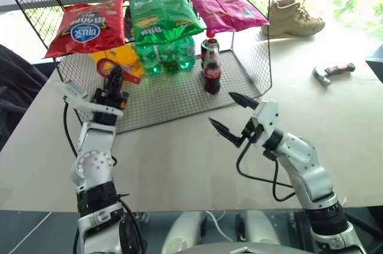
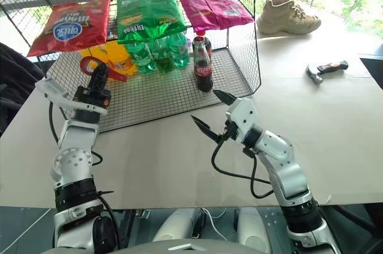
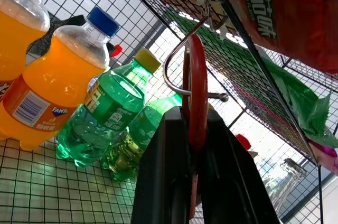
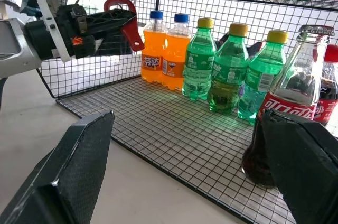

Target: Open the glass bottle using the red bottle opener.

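The right pincer [image 1: 230,112] sits nearest, hovering over the bare desk [image 1: 335,122] just short of the wire rack's mesh floor [image 1: 179,95], its two black fingers spread wide with nothing between them. It points toward the glass bottle [image 1: 212,73], and in the right wrist view the bottle stands just beside one finger, so the wide spread reads as preparation to close around the bottle's body and steady it.

On the other side, the left pincer [image 1: 115,80] is raised over the near left part of the rack and clamped together on the red bottle opener [image 1: 108,66]. The left wrist view shows the flat tool pinched edge-on between the fingers by its handle, the ring head standing free above them; that leaves the working end exposed, which suits hooking a cap.

The glass bottle stands upright on the mesh floor toward the right end of the rack, cap on, well apart from the opener. A plastic cola bottle [image 1: 209,47] stands right behind it. Further back, green bottles [image 1: 170,55] and orange ones [image 4: 156,52] line the rear, and three snack bags [image 1: 164,14] lie on the upper shelf. A hammer [image 1: 332,72] and a shoe [image 1: 293,17] lie off to the right, away from the work.
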Controlling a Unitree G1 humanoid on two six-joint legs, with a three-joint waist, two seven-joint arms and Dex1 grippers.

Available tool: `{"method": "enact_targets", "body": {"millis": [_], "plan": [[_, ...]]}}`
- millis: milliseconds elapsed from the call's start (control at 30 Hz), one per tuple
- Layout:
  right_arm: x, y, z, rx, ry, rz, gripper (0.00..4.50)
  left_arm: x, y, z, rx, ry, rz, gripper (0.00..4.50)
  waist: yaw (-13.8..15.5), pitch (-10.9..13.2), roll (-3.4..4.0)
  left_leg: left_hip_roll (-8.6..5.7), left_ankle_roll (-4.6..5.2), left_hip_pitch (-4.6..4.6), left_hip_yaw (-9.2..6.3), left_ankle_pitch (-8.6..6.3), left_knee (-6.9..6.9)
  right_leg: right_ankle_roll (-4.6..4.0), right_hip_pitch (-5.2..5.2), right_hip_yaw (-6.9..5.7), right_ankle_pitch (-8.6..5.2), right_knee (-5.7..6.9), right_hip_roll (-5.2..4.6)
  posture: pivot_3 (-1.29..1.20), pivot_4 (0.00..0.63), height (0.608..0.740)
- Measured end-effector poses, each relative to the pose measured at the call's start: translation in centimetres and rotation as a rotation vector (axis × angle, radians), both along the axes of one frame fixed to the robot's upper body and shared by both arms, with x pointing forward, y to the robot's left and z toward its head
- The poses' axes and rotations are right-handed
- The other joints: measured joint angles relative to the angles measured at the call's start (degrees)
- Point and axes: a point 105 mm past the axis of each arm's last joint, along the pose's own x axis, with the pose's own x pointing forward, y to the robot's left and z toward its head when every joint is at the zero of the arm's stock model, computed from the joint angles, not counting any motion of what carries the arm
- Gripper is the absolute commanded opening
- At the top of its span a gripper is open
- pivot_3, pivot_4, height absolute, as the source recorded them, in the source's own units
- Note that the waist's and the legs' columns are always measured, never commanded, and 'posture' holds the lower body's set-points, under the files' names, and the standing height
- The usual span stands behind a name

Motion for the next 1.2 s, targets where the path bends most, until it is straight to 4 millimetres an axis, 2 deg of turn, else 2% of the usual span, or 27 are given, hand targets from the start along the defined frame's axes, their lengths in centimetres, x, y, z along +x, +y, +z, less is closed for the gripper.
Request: {"method": "enact_targets", "body": {"millis": [167,400,700,900,1067,1200], "plan": [[-0.2,0.1,0.5,0.025,-0.017,0.015,4.5,-0.1,0.2,0.1,-0.018,-0.007,0.001,0.02,-0.01,0.0,0.0,0.0,0.0,0.0,0.0,0.0,0.0,0.0,0.0,0.0,0.0,0.0,0.0,0.0,0.15,0.74],[-0.2,0.1,0.6,0.036,-0.026,0.021,4.5,-0.7,0.4,1.5,-0.073,-0.069,-0.02,0.02,0.0,0.0,-0.01,0.0,0.0,0.0,0.0,0.0,0.0,0.0,0.0,0.0,0.0,0.0,0.0,0.0,0.15,0.74],[0.0,0.1,0.3,0.034,-0.013,0.016,4.5,-1.3,-0.8,2.0,-0.112,-0.081,-0.115,0.02,-0.02,0.01,-0.01,0.0,0.0,0.0,0.0,0.0,-0.01,0.0,0.0,0.01,0.0,-0.01,0.01,0.0,0.15,0.74],[0.3,0.2,0.3,0.036,0.017,0.018,4.5,-1.9,-3.0,1.5,-0.105,-0.056,-0.251,0.02,-0.03,0.01,-0.01,0.0,0.0,0.0,0.0,0.0,-0.01,0.0,0.0,0.01,0.0,0.0,0.01,0.0,0.15,0.74],[0.6,0.1,-1.1,-0.042,0.201,0.07,4.5,-2.8,-6.4,0.7,-0.033,0.0,-0.481,0.02,-0.02,0.01,-0.01,0.0,0.01,0.0,-0.01,0.0,-0.01,-0.01,0.0,0.0,-0.01,-0.01,0.01,0.0,0.15,0.74],[0.7,0.2,-1.2,-0.007,0.359,0.128,4.5,-3.5,-8.1,0.5,0.022,0.021,-0.63,0.02,-0.19,0.01,0.0,0.03,0.01,0.0,0.0,0.0,-0.06,-0.03,-0.01,0.03,-0.01,-0.01,0.01,0.0,0.15,0.74]]}}
